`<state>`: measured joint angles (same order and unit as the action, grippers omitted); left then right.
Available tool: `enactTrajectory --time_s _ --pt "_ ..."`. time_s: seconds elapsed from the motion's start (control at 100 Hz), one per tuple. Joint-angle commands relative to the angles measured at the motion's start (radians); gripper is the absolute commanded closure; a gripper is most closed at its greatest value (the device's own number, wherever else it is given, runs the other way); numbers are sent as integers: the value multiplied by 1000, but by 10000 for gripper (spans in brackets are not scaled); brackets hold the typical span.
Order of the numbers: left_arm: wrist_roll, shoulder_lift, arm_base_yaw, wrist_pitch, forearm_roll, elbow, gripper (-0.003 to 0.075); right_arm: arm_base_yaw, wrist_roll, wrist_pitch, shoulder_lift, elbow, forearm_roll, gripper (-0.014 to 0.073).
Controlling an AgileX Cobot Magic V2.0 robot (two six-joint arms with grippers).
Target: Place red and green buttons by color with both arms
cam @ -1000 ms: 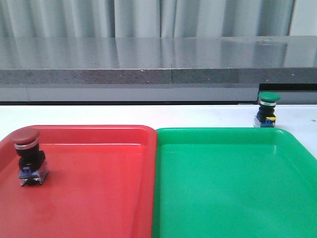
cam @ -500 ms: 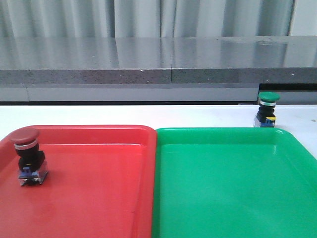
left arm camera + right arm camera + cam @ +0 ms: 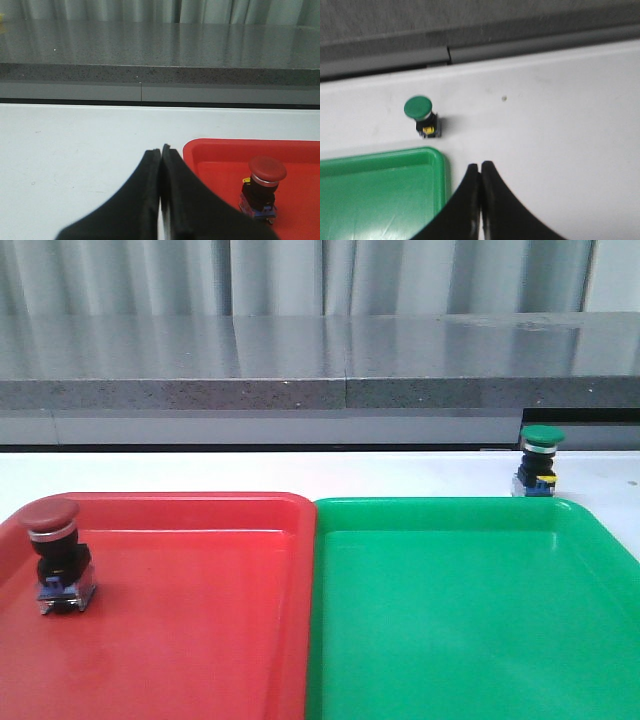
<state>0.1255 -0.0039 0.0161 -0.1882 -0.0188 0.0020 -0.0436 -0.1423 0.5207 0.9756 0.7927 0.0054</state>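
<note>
Surface: white table [image 3: 200,472], with a grey speckled ledge [image 3: 300,390] beyond it and pale curtain folds [image 3: 300,275] behind that.
Red tray [image 3: 200,640]: nearest the camera on the left of the front view, its right rim against the green tray [image 3: 470,620].
Red button [image 3: 55,555]: stands upright inside the red tray, near that tray's left edge; dark red cap on top, silver collar, black body, blue base on the tray floor.
Left gripper [image 3: 161,150]: seen only from the left wrist camera; its 2 black fingers are pressed together with nothing between them. It sits over the white table just outside the red tray's corner, near the red button [image 3: 262,192] but apart from it.
Green tray: holds no button in any view.
Right gripper [image 3: 480,165]: seen only from the right wrist camera; its 2 fingers meet tip to tip and hold nothing. It is over bare table beside the green tray's corner [image 3: 437,160].
Green button [image 3: 540,462]: upright on the white table just past the far right corner of the green tray, outside it; a yellow part shows on its body. It is clear of the right gripper's fingers.
</note>
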Motion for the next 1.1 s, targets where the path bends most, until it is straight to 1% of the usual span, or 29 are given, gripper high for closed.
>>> enactTrajectory --time_s 0.0,0.07,0.14,0.18,0.21,0.23,0.28,0.3,0.33,0.35,0.36,0.47,0.54,0.61,0.77,0.9,0.98,1.09 --pt "0 -32 0 85 7 12 741 38 40 42 95 102 6 655" --pt "0 -32 0 85 7 12 741 82 69 105 179 165 6 625" --pt "0 -32 0 85 7 12 741 122 82 142 254 223 6 524" --pt "0 -32 0 85 7 12 741 139 86 149 293 253 6 426" --pt "0 -32 0 85 7 12 741 154 86 151 318 272 6 330" --pt "0 -32 0 85 7 12 741 160 86 153 336 285 6 287" --pt "0 -32 0 85 7 12 741 178 86 152 376 314 7 110" --pt "0 -32 0 85 7 12 741 183 86 150 392 326 7 69" --pt "0 -32 0 85 7 12 741 192 86 149 413 343 9 -26" --pt "0 -32 0 85 7 12 741 195 86 149 430 356 11 -73" --pt "0 -32 0 85 7 12 741 196 86 150 441 366 11 -83" --pt "0 -32 0 85 7 12 741 201 85 192 525 446 59 -44" --pt "0 -32 0 85 7 12 741 201 85 233 585 506 92 -43" --pt "0 -32 0 85 7 12 741 201 85 279 650 572 92 -43" --pt "0 -32 0 85 7 12 741 190 82 371 792 720 60 -43" --pt "0 -32 0 85 7 12 741 187 48 424 881 815 21 -43" --pt "0 -32 0 85 7 12 741 184 27 444 919 855 -15 -43" --pt "0 -32 0 85 7 12 741 184 23 448 962 887 -14 -43"
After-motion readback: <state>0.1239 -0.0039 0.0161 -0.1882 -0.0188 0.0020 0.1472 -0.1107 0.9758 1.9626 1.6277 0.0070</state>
